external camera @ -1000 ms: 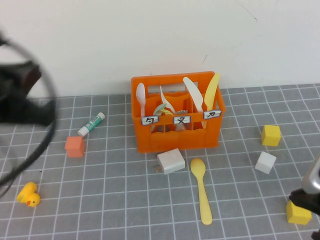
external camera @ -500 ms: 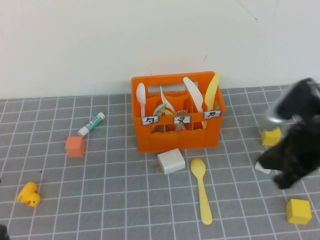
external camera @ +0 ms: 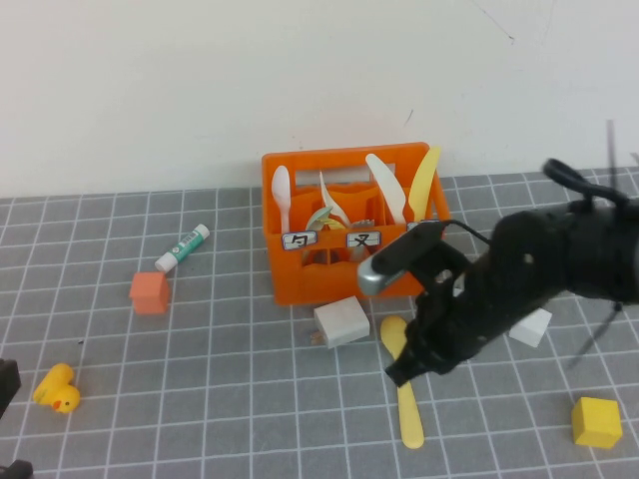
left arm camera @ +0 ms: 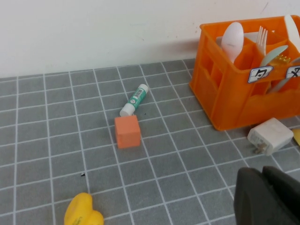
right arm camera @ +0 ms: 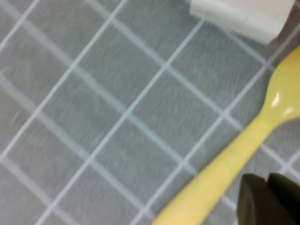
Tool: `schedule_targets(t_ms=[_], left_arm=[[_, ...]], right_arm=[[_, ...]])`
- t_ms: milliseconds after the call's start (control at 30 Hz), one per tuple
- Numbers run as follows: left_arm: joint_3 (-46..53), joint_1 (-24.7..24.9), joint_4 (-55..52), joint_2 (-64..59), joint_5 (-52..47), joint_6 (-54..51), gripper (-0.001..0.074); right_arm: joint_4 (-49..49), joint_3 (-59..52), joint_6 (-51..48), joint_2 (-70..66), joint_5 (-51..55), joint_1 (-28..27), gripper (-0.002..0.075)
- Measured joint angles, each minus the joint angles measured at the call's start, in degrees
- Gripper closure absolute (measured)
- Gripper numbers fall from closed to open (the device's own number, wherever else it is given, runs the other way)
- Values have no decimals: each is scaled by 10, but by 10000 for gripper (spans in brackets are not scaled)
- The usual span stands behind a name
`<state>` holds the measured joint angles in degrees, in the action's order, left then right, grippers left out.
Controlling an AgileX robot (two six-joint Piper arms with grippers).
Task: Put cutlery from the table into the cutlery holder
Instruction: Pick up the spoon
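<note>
The right gripper (external camera: 407,367) now hangs right over the middle of the yellow spoon (external camera: 402,384). A second ago this arm was far off at the table's near right corner, so it has swung in fast. Whether it is spread or pressed together, I cannot tell. Nothing is held in it. The spoon lies flat on the table (external camera: 200,399) just under the gripper and has not moved. Its bowl points at the orange crate (external camera: 349,225), which stands just past the gripper. A white block (external camera: 341,321) sits beside the spoon's bowl, so the grab must be careful there. The white spoon (external camera: 282,192) already stands in the crate, with some forks and knives. So the yellow spoon is the last one to put away, I think.

The left gripper (left arm camera: 267,197) has left the top view and waits high, near the yellow duck (external camera: 57,389). It looks pressed together and holds nothing.
</note>
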<state>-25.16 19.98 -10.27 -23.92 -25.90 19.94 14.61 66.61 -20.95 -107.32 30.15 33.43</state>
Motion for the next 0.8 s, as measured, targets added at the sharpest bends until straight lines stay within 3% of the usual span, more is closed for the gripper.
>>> schedule_targets(t_ms=[267, 400, 800], left_arm=[[0, 0, 4, 0, 1, 0, 735], [0, 0, 8, 0, 1, 0, 735], [0, 0, 10, 0, 1, 1, 735]], right_arm=[[-51, 76, 118, -72, 9, 0, 413], [-72, 93, 170, -94, 9, 0, 378], [-122, 96, 186, -129, 20, 30, 369]])
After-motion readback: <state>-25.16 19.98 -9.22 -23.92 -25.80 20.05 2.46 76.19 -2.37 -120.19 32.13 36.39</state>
